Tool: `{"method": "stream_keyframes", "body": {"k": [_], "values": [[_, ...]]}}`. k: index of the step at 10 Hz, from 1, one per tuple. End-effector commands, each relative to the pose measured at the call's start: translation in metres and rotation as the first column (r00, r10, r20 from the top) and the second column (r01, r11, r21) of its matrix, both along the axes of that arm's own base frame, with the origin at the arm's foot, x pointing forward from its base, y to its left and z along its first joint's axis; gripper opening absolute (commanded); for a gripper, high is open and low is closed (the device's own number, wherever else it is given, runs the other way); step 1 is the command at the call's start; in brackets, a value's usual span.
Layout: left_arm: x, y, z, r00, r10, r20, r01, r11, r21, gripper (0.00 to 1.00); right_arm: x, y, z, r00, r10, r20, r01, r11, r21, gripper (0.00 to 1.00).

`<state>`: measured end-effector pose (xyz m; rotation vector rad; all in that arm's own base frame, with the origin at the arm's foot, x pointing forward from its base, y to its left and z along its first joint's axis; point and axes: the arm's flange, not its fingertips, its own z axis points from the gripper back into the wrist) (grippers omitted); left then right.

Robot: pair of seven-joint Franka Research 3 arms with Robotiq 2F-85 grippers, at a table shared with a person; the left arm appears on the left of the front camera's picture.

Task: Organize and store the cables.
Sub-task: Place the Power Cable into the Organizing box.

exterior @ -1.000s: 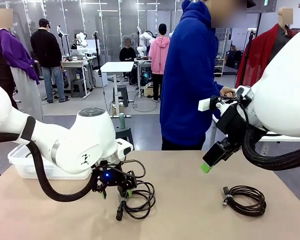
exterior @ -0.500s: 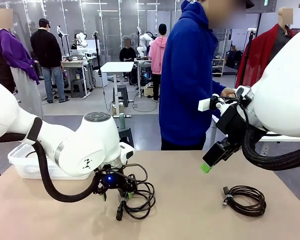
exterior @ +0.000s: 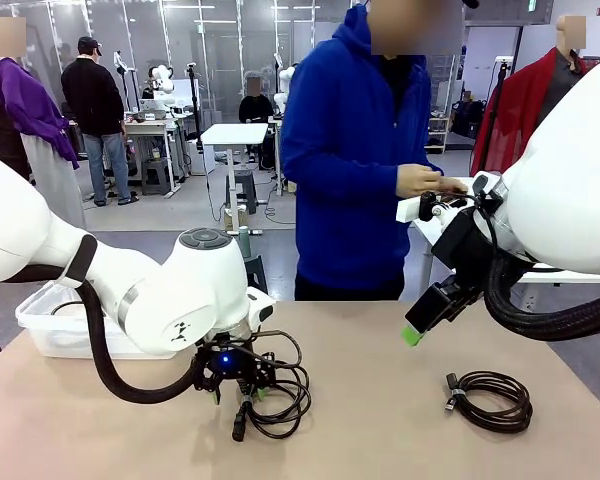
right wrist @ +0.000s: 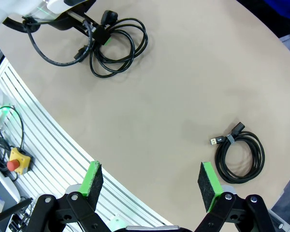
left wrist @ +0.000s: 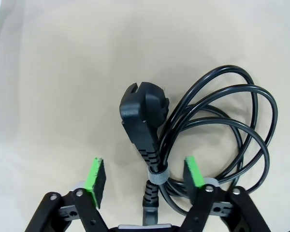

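White plastic bin (exterior: 40,335) sits at the left edge. Both cords lie on the tan table (exterior: 380,440), so nothing looks put away yet. The left gripper (left wrist: 145,169) is spread wide, with one green pad on each side of the black coiled plug cord (left wrist: 142,113), not touching it. The right gripper (exterior: 412,335) hangs wide open, up and left of the small black coiled cord (exterior: 490,400) at lower right.

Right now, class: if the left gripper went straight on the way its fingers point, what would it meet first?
The coiled black cable: its neck behind the plug lies between the left gripper's open pads, resting on the table. Depth is unclear, so contact may be very near.
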<state>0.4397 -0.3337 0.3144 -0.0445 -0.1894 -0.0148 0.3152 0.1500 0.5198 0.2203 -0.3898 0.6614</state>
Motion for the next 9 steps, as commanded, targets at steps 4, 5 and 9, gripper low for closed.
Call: {"method": "stream_keyframes", "body": {"k": [4,5,9], "values": [[0.006,-0.013,-0.002,1.0,0.006,0.024,-0.007,0.999,0.034,0.0,0.002,0.0,-0.001,1.0,-0.005,0.001,0.005,1.0,0.001,1.0],[0.006,-0.014,-0.002,1.0,0.002,0.021,-0.003,0.999,0.039,0.0,0.002,0.0,-0.001,1.0,-0.005,0.001,0.005,1.0,0.001,1.0],[0.001,-0.014,0.009,0.999,-0.014,0.03,0.013,1.0,0.026,0.0,0.002,0.0,-0.001,1.0,-0.005,0.001,0.005,1.0,0.001,1.0]]}}
